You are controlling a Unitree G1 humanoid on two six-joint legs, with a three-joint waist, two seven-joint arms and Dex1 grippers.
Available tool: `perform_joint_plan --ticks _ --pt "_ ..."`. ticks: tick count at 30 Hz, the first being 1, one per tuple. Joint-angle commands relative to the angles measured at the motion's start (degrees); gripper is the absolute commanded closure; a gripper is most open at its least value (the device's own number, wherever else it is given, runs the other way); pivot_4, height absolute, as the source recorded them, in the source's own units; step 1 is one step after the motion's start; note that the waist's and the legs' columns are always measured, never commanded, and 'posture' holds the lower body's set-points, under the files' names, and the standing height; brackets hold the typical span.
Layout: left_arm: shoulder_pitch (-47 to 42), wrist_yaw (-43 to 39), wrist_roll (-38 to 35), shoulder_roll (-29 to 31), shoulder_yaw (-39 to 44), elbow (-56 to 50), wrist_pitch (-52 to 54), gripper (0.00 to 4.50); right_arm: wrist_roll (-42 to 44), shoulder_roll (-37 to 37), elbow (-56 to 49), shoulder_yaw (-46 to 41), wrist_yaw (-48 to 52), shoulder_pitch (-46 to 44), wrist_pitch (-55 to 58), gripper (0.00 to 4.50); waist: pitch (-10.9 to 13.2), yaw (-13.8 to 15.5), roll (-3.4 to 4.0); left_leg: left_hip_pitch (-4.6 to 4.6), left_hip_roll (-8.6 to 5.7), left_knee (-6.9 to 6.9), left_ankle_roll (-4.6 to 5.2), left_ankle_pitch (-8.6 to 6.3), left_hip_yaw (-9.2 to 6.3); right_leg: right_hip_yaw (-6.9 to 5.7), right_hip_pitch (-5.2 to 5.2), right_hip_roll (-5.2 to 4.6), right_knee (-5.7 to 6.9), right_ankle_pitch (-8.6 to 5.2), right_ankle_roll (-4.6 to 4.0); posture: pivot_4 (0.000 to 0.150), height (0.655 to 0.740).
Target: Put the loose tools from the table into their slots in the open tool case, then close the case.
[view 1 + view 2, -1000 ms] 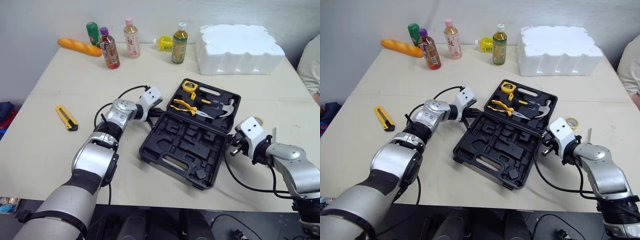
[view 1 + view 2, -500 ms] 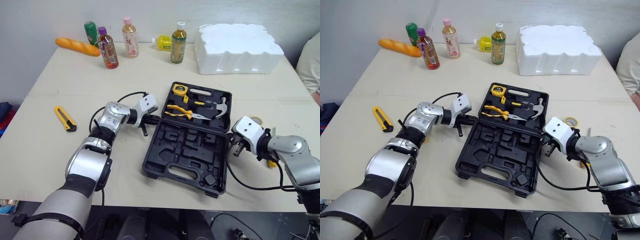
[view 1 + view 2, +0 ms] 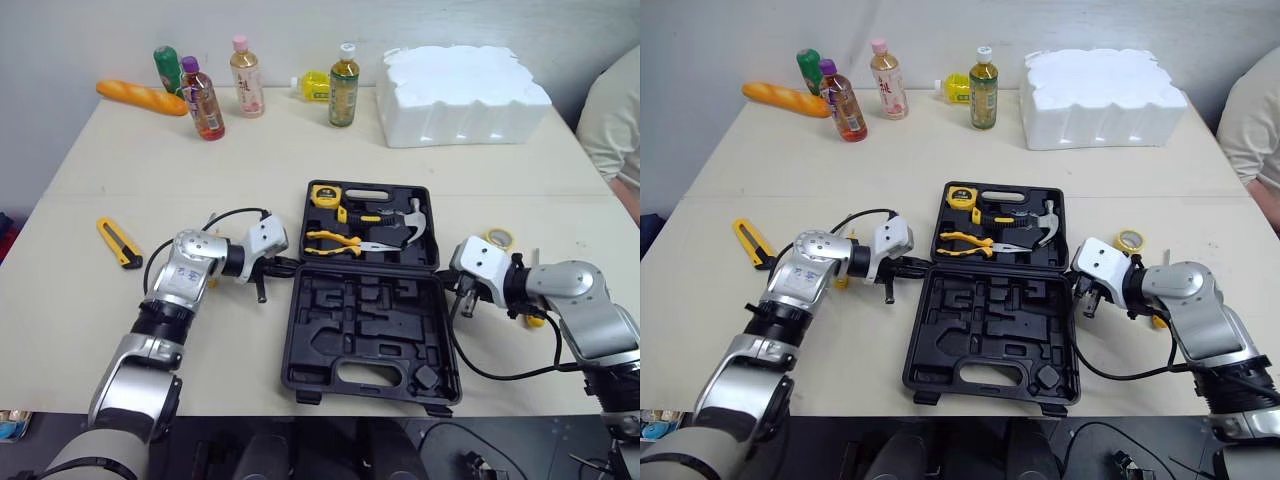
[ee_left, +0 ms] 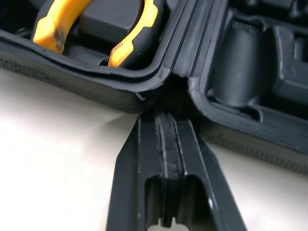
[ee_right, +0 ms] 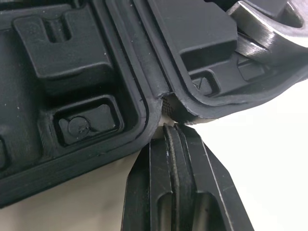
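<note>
The black tool case (image 3: 366,372) lies open mid-table, square to the front edge. Its far half holds a yellow tape measure (image 3: 322,194), yellow-handled pliers (image 3: 332,241) and a hammer (image 3: 405,221). The near half shows bare moulded slots. My left gripper (image 3: 283,265) is shut, its tips (image 4: 166,118) against the left end of the hinge. At the hinge's right end my right gripper (image 3: 452,288) is also shut, touching the case (image 5: 174,129). A yellow utility knife (image 3: 118,242) lies loose at the left. A tape roll (image 3: 497,238) lies beyond my right arm.
Several bottles (image 3: 343,71) and a bread loaf (image 3: 140,97) line the back edge. A white foam block (image 3: 462,80) stands at the back right. A person's sleeve (image 3: 612,125) shows at the right edge. Something small and yellow (image 3: 535,320) lies under my right forearm.
The case has turned and slid between the two grippers, from skewed to square with the table's front. Both grippers stayed shut at the hinge ends. The camera view also shifted.
</note>
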Motion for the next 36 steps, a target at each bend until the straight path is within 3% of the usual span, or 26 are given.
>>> perform_joint_plan --ticks 1,10,15,18,20,25,26,29,31,34,36 --pt "4.06 1.21 -2.32 -0.34 -0.99 -7.91 4.92 4.43 1.91 1.07 -2.73 0.03 1.64 -1.60 -3.09 4.50 0.00 0.09 0.00 0.01 0.00 0.00 0.00 0.00 0.02 0.03 0.00 -0.01 0.00 0.00 0.00 0.150 0.7383" --pt "8.56 5.47 -2.83 4.48 1.40 -11.85 7.11 4.43 -1.25 -3.43 -2.23 -2.97 0.02 1.47 -1.96 4.50 0.00 0.62 0.01 0.05 -0.03 0.01 0.00 -0.01 0.07 0.10 -0.01 -0.05 -0.07 0.00 -0.01 0.150 0.7383" --pt "13.54 3.58 -10.43 8.64 7.34 -20.32 9.83 4.43 3.12 -6.47 -4.42 -10.18 0.44 6.33 -1.04 4.50 0.00 0.54 0.01 0.04 0.02 -0.05 0.00 -0.05 0.12 0.16 -0.03 -0.05 -0.08 0.00 -0.02 0.150 0.7383" --pt "23.35 -1.46 -26.63 14.32 22.61 -32.14 23.54 3.53 14.87 -8.60 -8.13 -24.41 5.37 13.32 8.50 3.47 0.00 0.64 0.01 0.02 0.05 0.00 0.01 -0.05 0.10 0.15 -0.01 -0.08 -0.12 0.04 -0.09 0.150 0.7383" --pt "30.27 -2.66 -33.61 17.33 31.88 -36.20 29.56 2.61 20.03 -9.76 -9.39 -32.92 7.81 17.89 13.48 2.47 0.01 0.59 0.03 -0.02 0.22 -0.05 -0.02 -0.14 0.06 0.17 0.01 -0.20 -0.12 0.08 -0.15 0.150 0.7383" --pt "46.36 -1.35 -30.92 23.48 48.11 -26.80 26.06 0.28 20.96 -11.52 -2.90 -48.47 8.75 28.14 14.91 0.00 0.00 0.66 0.08 0.34 0.29 -0.11 0.03 -0.34 0.12 0.13 0.34 -0.20 -0.51 0.04 -0.29 0.150 0.7383" --pt "47.55 -0.87 -30.67 24.62 50.40 -23.69 25.67 0.06 20.55 -11.70 -2.11 -50.47 8.85 29.87 14.53 0.00 0.01 0.68 0.09 0.44 0.31 -0.11 0.14 -0.46 0.13 0.12 0.44 -0.21 -0.56 0.08 -0.37 0.150 0.7383" --pt "50.20 0.21 -28.27 27.77 54.97 -15.76 20.59 0.06 19.35 -12.92 3.43 -54.86 8.81 32.89 12.80 0.00 0.04 1.00 0.14 0.67 0.43 -0.12 0.14 -0.85 0.05 0.15 0.77 -0.24 -0.84 0.17 -0.64 0.150 0.7383" --pt "51.63 0.84 -26.74 29.04 57.24 -11.36 16.86 0.06 19.16 -13.78 7.61 -56.62 8.77 33.50 11.57 0.00 0.04 0.94 0.14 0.85 0.51 -0.33 0.14 -0.86 0.07 0.47 1.03 -0.24 -1.31 -0.08 -1.51 0.150 0.7383" --pt "52.52 1.46 -26.04 29.93 59.03 -5.91 12.97 0.06 18.64 -14.64 11.00 -57.21 8.82 34.08 9.32 0.00 0.03 0.59 0.16 1.09 0.49 -0.89 0.22 -0.80 0.46 0.96 0.98 -0.24 -1.58 0.07 -1.37 0.150 0.7383" --pt "52.48 2.55 -25.63 30.25 59.81 -2.54 10.90 0.06 18.56 -15.25 13.25 -57.67 8.87 34.01 8.34 0.00 0.03 0.44 0.16 1.11 0.54 -0.99 0.16 -0.85 0.48 0.97 0.91 -0.18 -1.60 0.43 -0.69 0.150 0.7383"
